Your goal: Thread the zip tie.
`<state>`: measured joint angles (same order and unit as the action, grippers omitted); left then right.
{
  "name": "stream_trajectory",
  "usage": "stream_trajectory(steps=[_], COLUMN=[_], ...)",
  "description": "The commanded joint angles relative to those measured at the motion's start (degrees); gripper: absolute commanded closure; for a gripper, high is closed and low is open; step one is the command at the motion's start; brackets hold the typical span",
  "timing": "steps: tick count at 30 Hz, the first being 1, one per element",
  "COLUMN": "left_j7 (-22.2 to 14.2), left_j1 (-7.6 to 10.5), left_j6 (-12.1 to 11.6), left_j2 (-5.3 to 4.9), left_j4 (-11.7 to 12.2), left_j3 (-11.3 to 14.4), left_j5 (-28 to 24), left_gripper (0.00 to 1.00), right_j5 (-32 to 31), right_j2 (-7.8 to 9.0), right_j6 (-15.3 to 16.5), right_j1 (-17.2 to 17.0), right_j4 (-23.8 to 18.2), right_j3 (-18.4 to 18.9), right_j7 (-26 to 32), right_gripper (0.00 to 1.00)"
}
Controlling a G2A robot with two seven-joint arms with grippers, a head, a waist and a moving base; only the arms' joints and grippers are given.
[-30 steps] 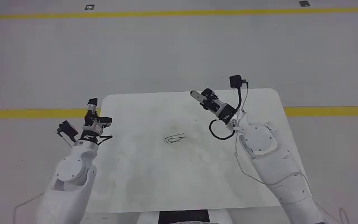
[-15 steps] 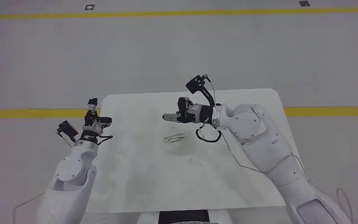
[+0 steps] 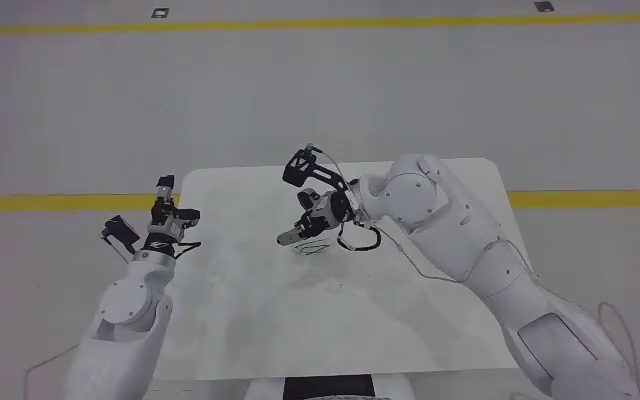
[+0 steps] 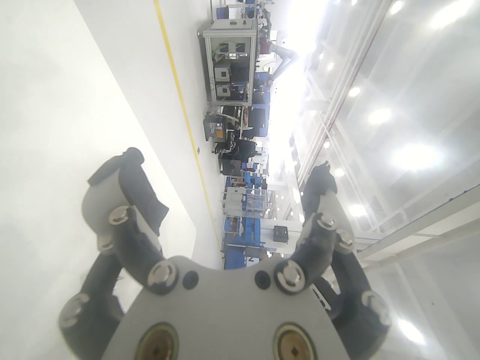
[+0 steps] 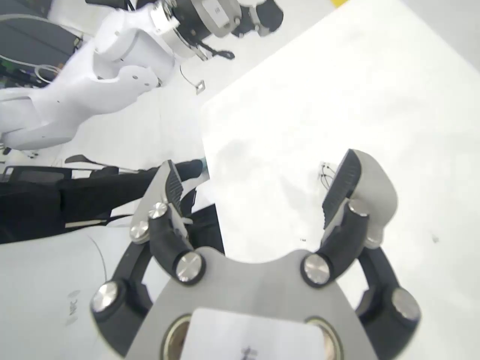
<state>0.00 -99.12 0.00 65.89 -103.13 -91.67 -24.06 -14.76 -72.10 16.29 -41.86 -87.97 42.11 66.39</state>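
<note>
A thin dark zip tie (image 3: 313, 247) lies bent into a flat loop near the middle of the white table (image 3: 250, 330). In the right wrist view the zip tie (image 5: 325, 174) shows just beside one fingertip. My right gripper (image 3: 288, 238) hangs close above the tie's left end, open, with nothing between its fingers (image 5: 343, 185). My left gripper (image 3: 166, 196) stays at the table's left edge, raised and open, holding nothing; its own view shows the spread fingers (image 4: 125, 185).
The table has rounded corners and ends near my left gripper. A black cable (image 3: 360, 243) loops from the right wrist just right of the tie. Yellow floor lines (image 3: 560, 198) run behind the table.
The right arm has swung from the table's far right side leftward and down to just above the zip tie. The left arm and the tie have not moved.
</note>
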Motion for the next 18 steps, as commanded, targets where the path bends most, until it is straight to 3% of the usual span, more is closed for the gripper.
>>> stream_trajectory(steps=[1, 13, 15, 18], left_j7=[0.0, 0.0, 0.0, 0.0], left_j1=[0.0, 0.0, 0.0, 0.0], left_j6=[0.0, 0.0, 0.0, 0.0], left_j2=[0.0, 0.0, 0.0, 0.0], left_j4=[0.0, 0.0, 0.0, 0.0], left_j3=[0.0, 0.0, 0.0, 0.0], left_j5=[0.0, 0.0, 0.0, 0.0], left_gripper=[0.0, 0.0, 0.0, 0.0], right_j5=[0.02, 0.02, -1.17, 0.72], right_j2=[-0.03, -0.03, -0.74, -2.35], right_j6=[0.17, 0.17, 2.99, 3.19], right_j1=[0.12, 0.12, 2.73, 6.45], right_j4=[0.07, 0.07, -0.57, 1.72], right_j3=[0.13, 0.13, -3.68, -8.25], right_j7=[-0.2, -0.2, 6.2, 10.79], right_gripper=[0.0, 0.0, 0.0, 0.0])
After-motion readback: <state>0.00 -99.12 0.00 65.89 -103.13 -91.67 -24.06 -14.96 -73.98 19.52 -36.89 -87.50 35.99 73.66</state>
